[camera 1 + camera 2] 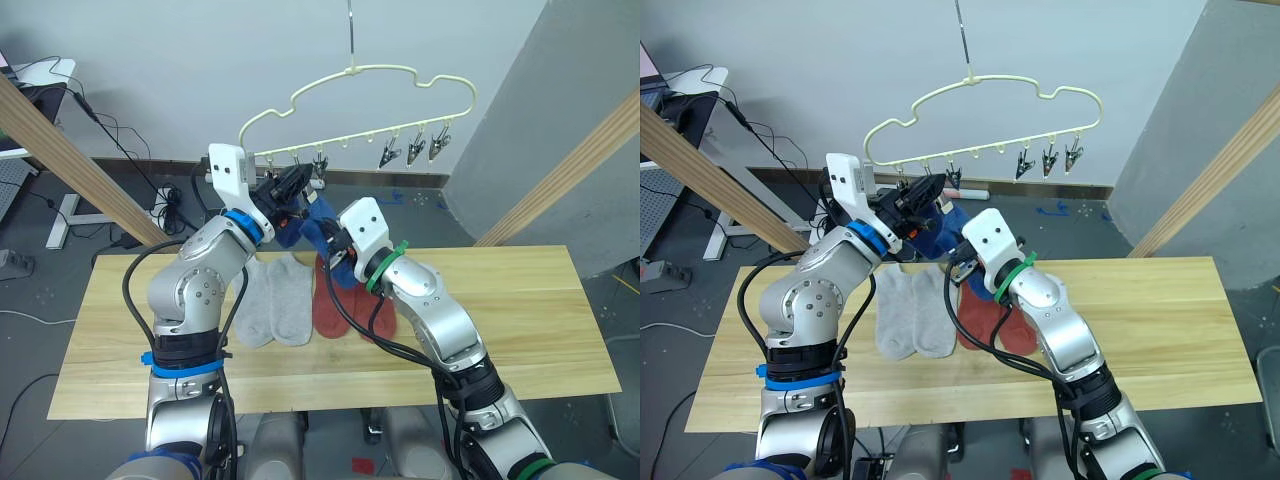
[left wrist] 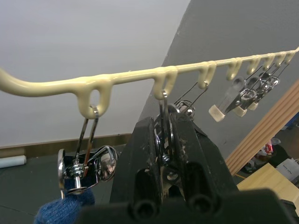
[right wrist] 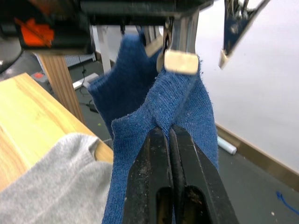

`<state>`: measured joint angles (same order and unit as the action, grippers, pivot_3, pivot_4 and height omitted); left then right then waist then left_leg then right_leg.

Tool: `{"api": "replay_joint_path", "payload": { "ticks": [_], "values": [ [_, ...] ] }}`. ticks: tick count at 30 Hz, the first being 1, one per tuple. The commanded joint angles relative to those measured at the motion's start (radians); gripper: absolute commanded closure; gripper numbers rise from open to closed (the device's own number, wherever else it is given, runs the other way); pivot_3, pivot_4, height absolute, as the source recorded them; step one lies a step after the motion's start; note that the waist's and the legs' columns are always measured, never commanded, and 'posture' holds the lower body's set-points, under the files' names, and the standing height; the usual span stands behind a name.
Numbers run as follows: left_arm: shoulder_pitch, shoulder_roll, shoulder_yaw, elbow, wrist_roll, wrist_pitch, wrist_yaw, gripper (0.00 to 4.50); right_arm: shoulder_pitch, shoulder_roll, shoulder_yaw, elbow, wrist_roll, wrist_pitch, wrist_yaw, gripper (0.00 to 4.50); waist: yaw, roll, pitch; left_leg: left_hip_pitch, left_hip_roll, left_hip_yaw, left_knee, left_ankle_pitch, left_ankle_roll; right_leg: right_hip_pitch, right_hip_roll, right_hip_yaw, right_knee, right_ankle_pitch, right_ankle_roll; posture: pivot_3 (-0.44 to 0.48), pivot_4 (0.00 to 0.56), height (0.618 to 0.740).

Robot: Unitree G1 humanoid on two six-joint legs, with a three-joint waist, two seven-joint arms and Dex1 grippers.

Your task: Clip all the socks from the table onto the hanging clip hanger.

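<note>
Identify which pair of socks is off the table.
The blue socks: they hang at the clip hanger, while the grey and red pairs lie flat.

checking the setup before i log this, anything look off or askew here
Nothing is damaged or spilled. The clip hanger hangs tilted, its left end lower, where the left gripper squeezes a clip. The right gripper pinches a blue sock at that clip. Grey socks and red socks lie neatly on the table.
</note>
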<state>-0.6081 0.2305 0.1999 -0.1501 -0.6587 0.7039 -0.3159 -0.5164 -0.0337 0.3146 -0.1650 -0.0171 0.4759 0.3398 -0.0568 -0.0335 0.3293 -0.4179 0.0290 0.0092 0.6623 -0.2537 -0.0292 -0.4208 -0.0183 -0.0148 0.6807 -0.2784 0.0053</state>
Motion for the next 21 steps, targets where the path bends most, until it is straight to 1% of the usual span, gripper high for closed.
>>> {"api": "replay_joint_path", "payload": {
  "ticks": [1, 3, 5, 6, 8, 12, 13, 16, 19, 21],
  "values": [
    [0.006, -0.002, -0.003, -0.040, -0.015, 0.003, 0.002, 4.33, -0.017, 0.015, -0.003, -0.036, 0.006, -0.032, -0.004, 4.50, 0.000, 0.000, 0.000, 0.000, 0.000, 0.000, 0.000, 0.000, 0.000, 0.000, 0.000, 0.000, 0.000, 0.000, 0.000, -0.116, 0.341, 0.740],
    [0.009, -0.002, 0.001, -0.039, -0.010, 0.003, 0.009, 4.33, -0.019, 0.017, -0.003, -0.034, 0.007, -0.033, -0.004, 4.50, 0.000, 0.000, 0.000, 0.000, 0.000, 0.000, 0.000, 0.000, 0.000, 0.000, 0.000, 0.000, 0.000, 0.000, 0.000, -0.116, 0.341, 0.740],
    [0.010, -0.002, 0.006, -0.038, -0.014, 0.006, 0.013, 3.59, -0.022, 0.020, -0.003, -0.034, 0.010, -0.033, -0.002, 4.50, 0.000, 0.000, 0.000, 0.000, 0.000, 0.000, 0.000, 0.000, 0.000, 0.000, 0.000, 0.000, 0.000, 0.000, 0.000, -0.114, 0.341, 0.740],
    [0.011, 0.000, 0.004, -0.038, -0.010, 0.005, 0.015, 3.35, -0.023, 0.021, -0.004, -0.034, 0.012, -0.033, -0.001, 4.50, 0.000, 0.000, 0.000, 0.000, 0.000, 0.000, 0.000, 0.000, 0.000, 0.000, 0.000, 0.000, 0.000, 0.000, 0.000, -0.113, 0.342, 0.740],
    [0.014, 0.001, 0.004, -0.040, -0.011, 0.008, 0.018, 2.66, -0.023, 0.023, -0.003, -0.034, 0.012, -0.032, 0.000, 4.50, 0.000, 0.000, 0.000, 0.000, 0.000, 0.000, 0.000, 0.000, 0.000, 0.000, 0.000, 0.000, 0.000, 0.000, 0.000, -0.113, 0.342, 0.740],
    [0.022, 0.011, -0.003, -0.050, -0.007, 0.005, 0.011, 1.45, -0.022, 0.031, -0.006, -0.030, 0.013, -0.025, -0.006, 4.50, 0.000, 0.000, 0.000, 0.000, 0.000, 0.000, 0.000, 0.000, 0.000, 0.000, 0.000, 0.000, 0.000, 0.000, 0.000, -0.112, 0.342, 0.740],
    [0.030, 0.019, -0.010, -0.059, 0.002, -0.003, 0.003, 1.45, -0.022, 0.033, -0.007, -0.026, 0.013, -0.024, -0.008, 4.50, 0.000, 0.000, 0.000, 0.000, 0.000, 0.000, 0.000, 0.000, 0.000, 0.000, 0.000, 0.000, 0.000, 0.000, 0.000, -0.112, 0.342, 0.740],
    [0.052, 0.038, -0.036, -0.083, 0.036, -0.035, -0.014, 1.40, -0.018, 0.034, -0.013, -0.016, 0.012, -0.010, -0.017, 3.84, 0.000, 0.000, 0.000, 0.000, 0.000, 0.000, 0.000, 0.000, 0.000, 0.000, 0.000, 0.000, 0.000, 0.000, 0.000, -0.110, 0.342, 0.740],
    [0.078, 0.056, -0.070, -0.100, 0.096, -0.097, -0.029, 1.40, -0.012, 0.018, -0.008, -0.019, -0.003, 0.015, -0.018, 2.86, 0.000, 0.000, 0.000, 0.000, 0.000, 0.000, 0.000, 0.000, 0.000, 0.000, 0.000, 0.000, 0.000, 0.000, 0.000, -0.112, 0.342, 0.740],
    [0.103, 0.069, -0.103, -0.111, 0.152, -0.157, -0.040, 1.40, 0.005, -0.007, -0.006, -0.044, -0.006, 0.037, -0.006, 2.86, 0.000, 0.000, 0.000, 0.000, 0.000, 0.000, 0.000, 0.000, 0.000, 0.000, 0.000, 0.000, 0.000, 0.000, 0.000, -0.118, 0.344, 0.740]
  ]
}}
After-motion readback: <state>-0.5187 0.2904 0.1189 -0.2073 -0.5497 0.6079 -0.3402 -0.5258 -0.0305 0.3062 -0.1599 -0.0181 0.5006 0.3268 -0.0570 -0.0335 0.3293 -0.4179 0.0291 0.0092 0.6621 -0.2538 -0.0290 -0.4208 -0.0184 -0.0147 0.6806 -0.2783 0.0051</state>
